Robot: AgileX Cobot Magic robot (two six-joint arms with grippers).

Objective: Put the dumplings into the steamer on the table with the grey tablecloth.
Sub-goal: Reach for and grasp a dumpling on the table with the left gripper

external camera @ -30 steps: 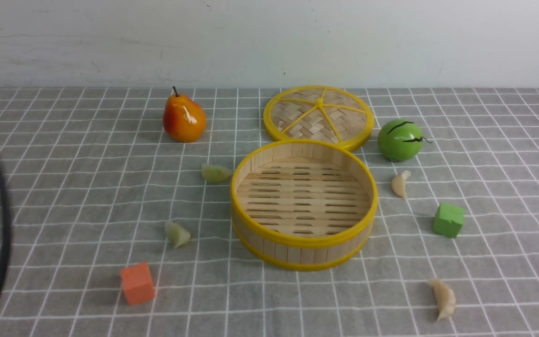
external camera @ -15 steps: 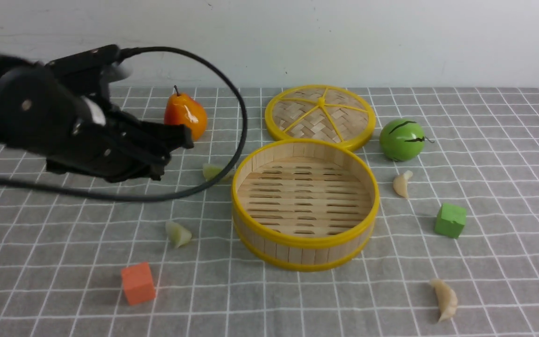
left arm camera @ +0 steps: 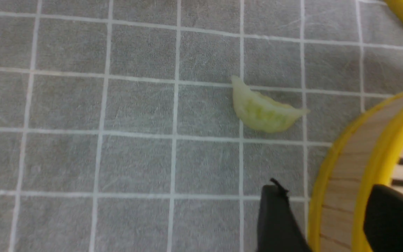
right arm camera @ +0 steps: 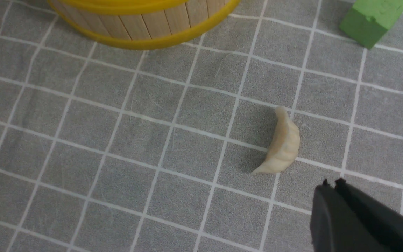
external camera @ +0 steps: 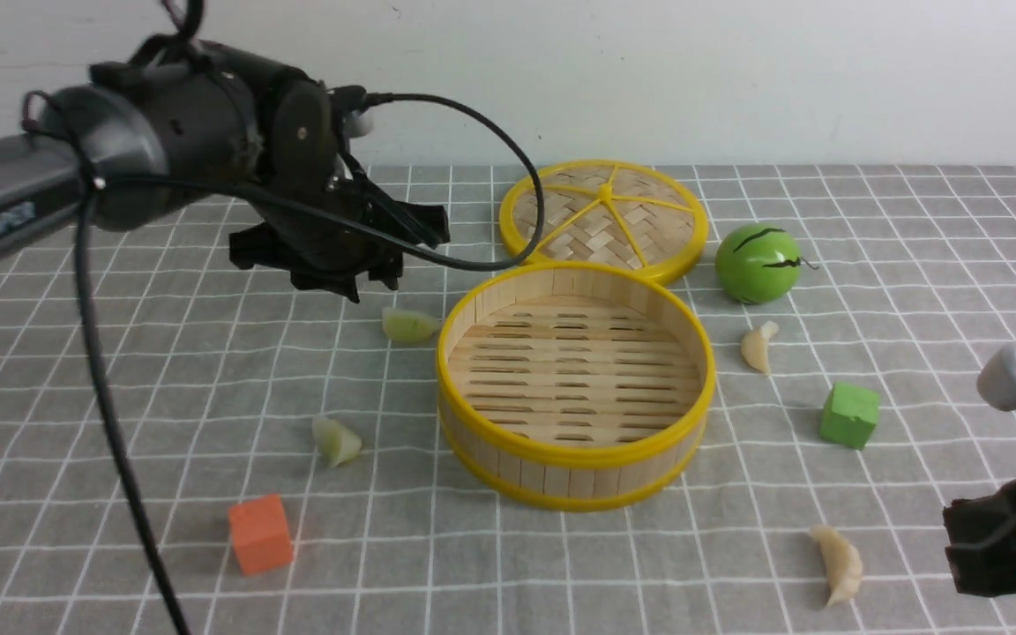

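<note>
The steamer (external camera: 573, 455) stands empty mid-table on the grey tablecloth (external camera: 102, 397). Two greenish dumplings lie left of it, one near its rim (external camera: 408, 326) and one nearer me (external camera: 336, 440). Two cream dumplings lie to its right, one far (external camera: 757, 346) and one near (external camera: 839, 564). My left gripper (external camera: 398, 256) hovers open and empty above the far greenish dumpling (left arm camera: 262, 112); its jaws (left arm camera: 327, 199) are clear of the steamer. My right gripper (external camera: 958, 538) is shut and empty (right arm camera: 332, 183), just right of the near cream dumpling (right arm camera: 283, 143).
The woven lid (external camera: 601, 216) lies behind the steamer. A green round fruit (external camera: 755, 263) sits to the lid's right. A green cube (external camera: 847, 414) is right of the steamer and an orange cube (external camera: 259, 534) at front left. The left arm's cable (external camera: 111, 423) hangs down at left.
My left arm has swung in from the left, lowering and moving toward the steamer's left side, now hiding the pear. My right arm has come in at the lower right.
</note>
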